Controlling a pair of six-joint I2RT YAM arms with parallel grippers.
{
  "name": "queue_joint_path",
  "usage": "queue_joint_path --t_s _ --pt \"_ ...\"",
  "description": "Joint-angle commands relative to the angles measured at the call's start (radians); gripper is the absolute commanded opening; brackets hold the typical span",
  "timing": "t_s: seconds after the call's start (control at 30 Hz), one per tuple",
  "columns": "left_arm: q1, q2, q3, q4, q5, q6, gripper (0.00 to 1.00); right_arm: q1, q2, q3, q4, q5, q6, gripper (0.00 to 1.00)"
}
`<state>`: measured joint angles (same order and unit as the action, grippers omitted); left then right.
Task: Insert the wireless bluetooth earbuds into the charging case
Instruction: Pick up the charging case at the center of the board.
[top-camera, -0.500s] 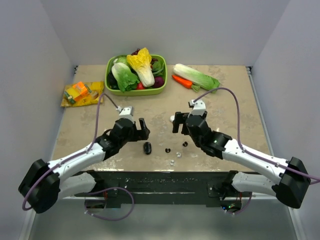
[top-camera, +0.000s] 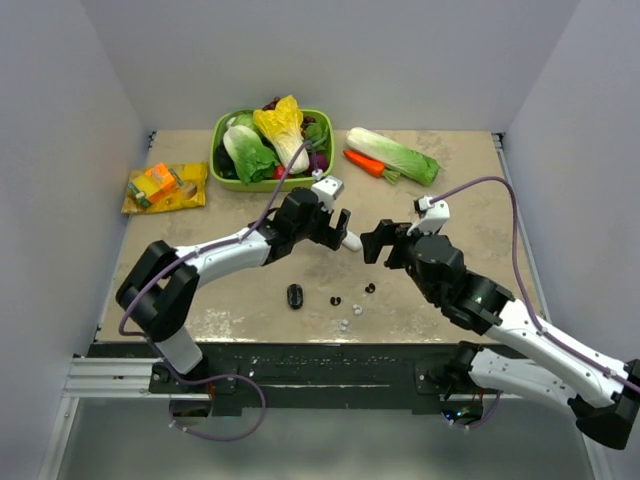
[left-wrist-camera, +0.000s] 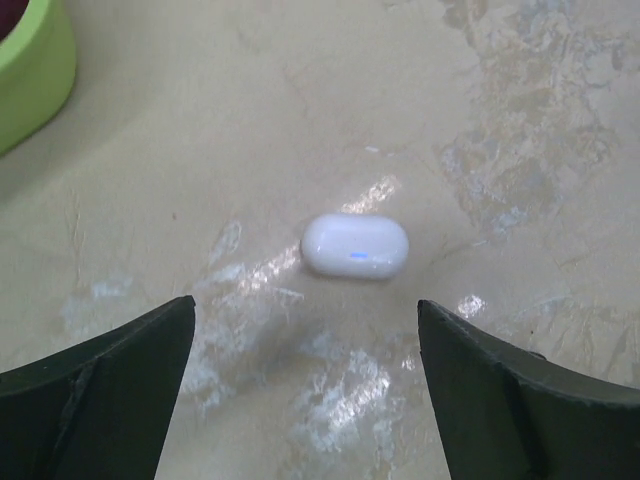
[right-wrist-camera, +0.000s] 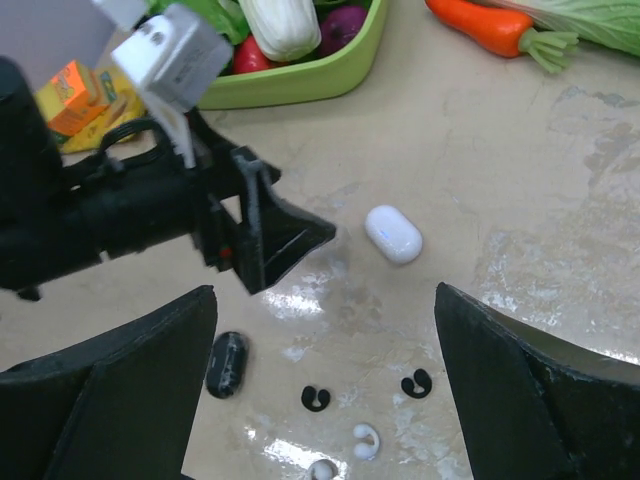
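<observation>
Beige tabletop (top-camera: 180, 280): charging case (left-wrist-camera: 355, 245) lies just ahead of left gripper (left-wrist-camera: 305, 305), fingers spread. Right gripper (right-wrist-camera: 325, 290) likewise spread, empty; earbuds (right-wrist-camera: 316, 398) lie loose nearby.

- Nothing legible on screen right now: not one word, number or logo can be made out.
- The orange-and-yellow packet (top-camera: 165, 187) sits well off to the left of the left claw (top-camera: 338, 228). It carries print, but the print is too small and blurred to read.
- The white charging case (left-wrist-camera: 355, 245) lies just ahead of that claw, in line with its wide gap. There is a tiny blue light on its face and no lettering.
</observation>
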<state>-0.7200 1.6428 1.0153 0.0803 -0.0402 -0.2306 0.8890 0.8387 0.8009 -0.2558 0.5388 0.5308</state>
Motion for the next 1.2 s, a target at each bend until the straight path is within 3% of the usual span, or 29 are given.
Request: queue_joint_path --t_s 0.0,0.07,0.23,0.5,1.17 --pt "0.007 0.080 0.121 0.007 0.120 0.203 0.97 -0.001 -0.085 -0.020 0.000 -0.068 0.002 0.93" --pt "0.008 0.104 0.135 0.028 0.154 0.223 0.97 -0.001 -0.116 -0.031 0.000 -0.074 0.001 0.98" --pt "0.008 0.227 0.256 -0.051 0.154 0.260 0.98 -0.001 -0.132 0.007 -0.051 -0.046 0.008 0.98" --pt "0.001 0.305 0.328 -0.079 0.106 0.211 1.00 -0.001 -0.141 0.020 -0.097 -0.028 0.038 0.98" --pt "-0.056 0.400 0.332 -0.036 0.043 0.132 1.00 -0.001 -0.124 0.014 -0.086 -0.059 0.060 0.98"
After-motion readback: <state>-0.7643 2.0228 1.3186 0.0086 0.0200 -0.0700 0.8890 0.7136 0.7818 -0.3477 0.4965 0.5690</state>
